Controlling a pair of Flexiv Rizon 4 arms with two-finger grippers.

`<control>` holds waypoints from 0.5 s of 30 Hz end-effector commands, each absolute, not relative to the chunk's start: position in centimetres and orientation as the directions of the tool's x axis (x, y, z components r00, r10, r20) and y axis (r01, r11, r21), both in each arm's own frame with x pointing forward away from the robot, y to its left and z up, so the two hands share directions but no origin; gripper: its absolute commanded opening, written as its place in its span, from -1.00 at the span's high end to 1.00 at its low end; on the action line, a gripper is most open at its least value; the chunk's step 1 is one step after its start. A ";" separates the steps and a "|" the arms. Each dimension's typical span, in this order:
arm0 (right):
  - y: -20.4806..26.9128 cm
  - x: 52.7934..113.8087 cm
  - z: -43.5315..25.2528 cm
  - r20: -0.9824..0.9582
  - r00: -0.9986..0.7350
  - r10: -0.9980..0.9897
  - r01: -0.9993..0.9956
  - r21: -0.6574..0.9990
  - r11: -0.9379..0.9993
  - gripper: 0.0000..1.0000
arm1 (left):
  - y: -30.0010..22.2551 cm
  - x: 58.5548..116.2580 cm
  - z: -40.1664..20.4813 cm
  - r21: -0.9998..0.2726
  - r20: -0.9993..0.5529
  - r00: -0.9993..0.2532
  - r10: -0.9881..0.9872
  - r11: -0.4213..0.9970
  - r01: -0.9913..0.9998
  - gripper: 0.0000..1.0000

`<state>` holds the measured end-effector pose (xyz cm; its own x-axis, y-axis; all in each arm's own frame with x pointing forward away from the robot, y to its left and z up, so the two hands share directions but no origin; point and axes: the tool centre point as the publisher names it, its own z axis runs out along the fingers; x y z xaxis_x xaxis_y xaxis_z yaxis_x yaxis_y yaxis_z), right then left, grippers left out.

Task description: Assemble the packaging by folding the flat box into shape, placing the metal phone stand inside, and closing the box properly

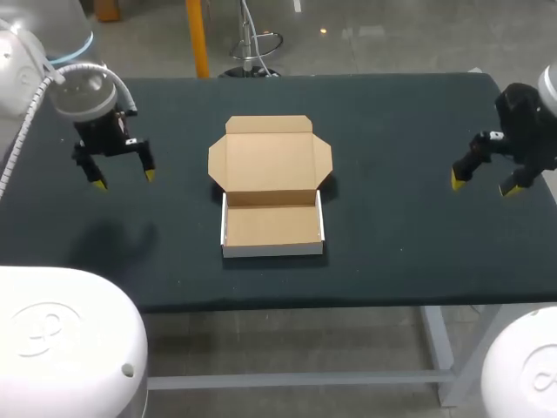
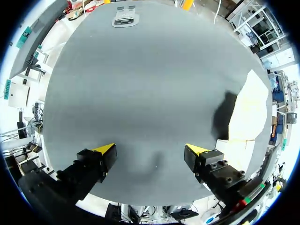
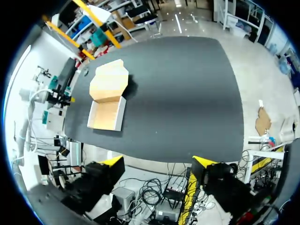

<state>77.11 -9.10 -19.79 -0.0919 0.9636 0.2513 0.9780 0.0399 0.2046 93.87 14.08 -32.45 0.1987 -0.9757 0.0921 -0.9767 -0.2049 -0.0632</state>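
Open box (image 1: 271,222) on dark table (image 1: 400,122)

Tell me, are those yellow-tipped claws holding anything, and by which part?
Nothing is held. The jaws of the left arm and right arm stand open and empty, apart from the cardboard box on the table.

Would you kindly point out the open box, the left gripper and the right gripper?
open box (image 1: 272,225): head view, on the tray's inner floor.
left gripper (image 1: 124,179): head view, midway between its yellow tips.
right gripper (image 1: 483,185): head view, midway between its yellow tips.
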 end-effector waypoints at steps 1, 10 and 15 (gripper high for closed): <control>-9.1 77.1 -19.6 0.250 -0.091 0.964 0.979 0.199 0.041 -1.00 | 14.4 95.6 -33.6 -0.029 0.087 0.204 -0.975 -0.207 -0.978 -1.00; -9.1 77.1 -19.6 0.250 -0.091 0.964 0.979 0.199 0.041 -1.00 | 15.9 97.4 -34.6 -0.003 0.076 0.223 -0.972 -0.224 -0.975 -1.00; -9.1 77.1 -19.6 0.250 -0.091 0.964 0.979 0.199 0.041 -1.00 | 16.8 98.5 -35.1 0.005 0.069 0.234 -0.970 -0.234 -0.972 -1.00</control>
